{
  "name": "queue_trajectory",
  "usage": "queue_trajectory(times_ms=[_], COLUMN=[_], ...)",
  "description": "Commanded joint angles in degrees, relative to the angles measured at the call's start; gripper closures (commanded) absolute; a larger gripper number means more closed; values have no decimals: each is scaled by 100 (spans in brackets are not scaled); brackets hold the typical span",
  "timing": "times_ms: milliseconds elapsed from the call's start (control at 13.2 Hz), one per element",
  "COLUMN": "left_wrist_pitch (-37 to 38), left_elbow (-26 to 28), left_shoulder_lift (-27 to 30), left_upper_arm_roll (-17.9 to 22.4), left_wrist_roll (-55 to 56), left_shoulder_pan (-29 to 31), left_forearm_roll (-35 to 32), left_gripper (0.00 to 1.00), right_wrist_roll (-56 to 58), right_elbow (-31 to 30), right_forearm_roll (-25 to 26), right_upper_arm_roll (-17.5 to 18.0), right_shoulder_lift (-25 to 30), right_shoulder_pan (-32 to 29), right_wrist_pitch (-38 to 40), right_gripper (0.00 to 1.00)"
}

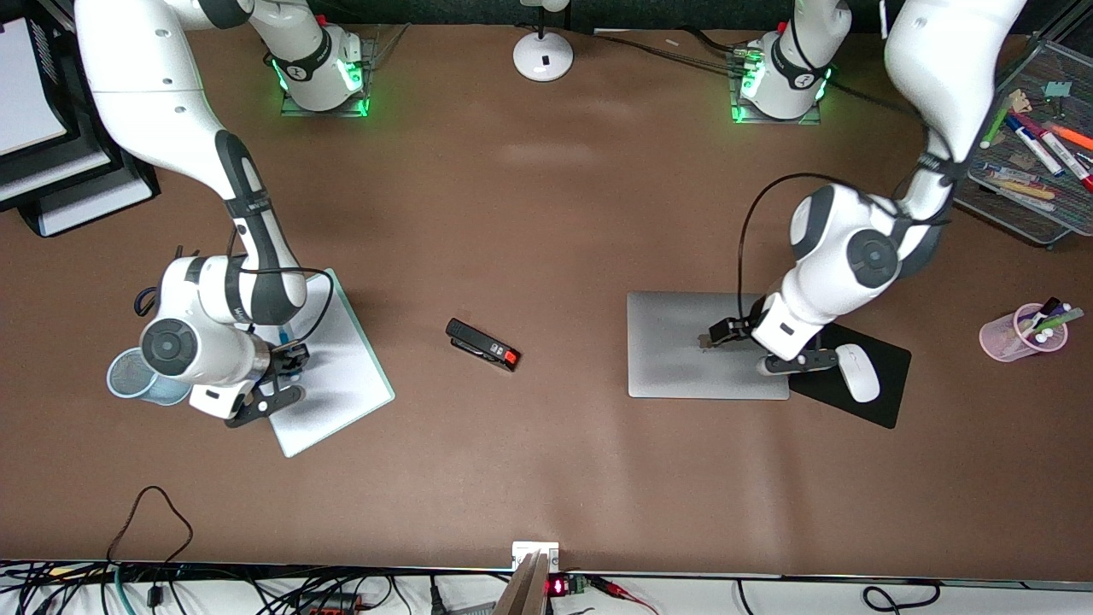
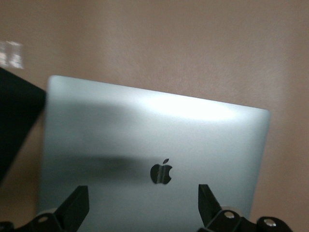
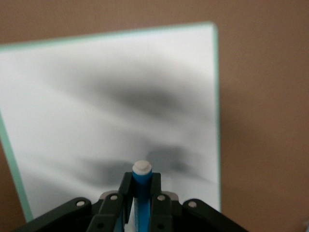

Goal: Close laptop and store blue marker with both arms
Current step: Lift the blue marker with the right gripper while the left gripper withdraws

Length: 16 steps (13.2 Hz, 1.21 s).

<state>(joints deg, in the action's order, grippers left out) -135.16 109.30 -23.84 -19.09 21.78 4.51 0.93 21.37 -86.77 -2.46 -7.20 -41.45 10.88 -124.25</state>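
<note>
The laptop [image 1: 683,346] lies closed and flat on the table toward the left arm's end; its silver lid with the dark apple logo fills the left wrist view [image 2: 145,140]. My left gripper [image 1: 726,331] hovers well above the lid, open and empty [image 2: 142,205], with one finger on each side of the logo. My right gripper [image 1: 286,359] is shut on the blue marker [image 3: 142,183], whose pale end sticks out past the fingertips. It holds the marker over the white clipboard with a mint edge [image 1: 337,376], which also shows in the right wrist view [image 3: 106,87].
A blue mesh cup [image 1: 128,376] stands beside the right gripper. A black stapler [image 1: 482,344] lies mid-table. A white mouse [image 1: 856,371] sits on a black pad [image 1: 879,401] beside the laptop. A pink cup of pens [image 1: 1020,335], a mesh tray of markers [image 1: 1037,145] and a lamp base [image 1: 543,55] stand around.
</note>
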Motion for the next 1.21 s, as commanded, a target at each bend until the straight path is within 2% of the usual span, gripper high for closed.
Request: queue_trajectory(times_ms=[0, 151, 378, 756, 982, 1133], left_wrist_pitch=[577, 814, 1236, 2641, 3493, 3837], left_elbow=[-119, -172, -207, -944, -1445, -1508], left_shoulder_lift=[467, 739, 1161, 1610, 1803, 2022], left_upper_arm_roll=[90, 99, 99, 99, 99, 107], left_wrist_roll=[-69, -78, -78, -104, -664, -1244], left_shoulder_pan=[6, 76, 94, 190, 409, 611], left_forearm_roll=[48, 48, 48, 47, 39, 39], left_gripper=[0, 0, 0, 0, 0, 0], right_wrist_roll=[435, 1295, 2324, 5073, 6648, 7413], right_elbow=[73, 55, 73, 81, 142, 231], right_forearm_roll=[-123, -228, -806, -1782, -2467, -2986], right_upper_arm_roll=[8, 8, 8, -1, -1, -9], right_shoulder_lift=[566, 900, 1174, 1341, 1368, 1368], right_shoulder_pan=[-85, -164, -506, -1253, -1710, -1939], right_wrist_pitch=[287, 366, 804, 1008, 1314, 1499], right_gripper=[95, 95, 95, 95, 96, 97])
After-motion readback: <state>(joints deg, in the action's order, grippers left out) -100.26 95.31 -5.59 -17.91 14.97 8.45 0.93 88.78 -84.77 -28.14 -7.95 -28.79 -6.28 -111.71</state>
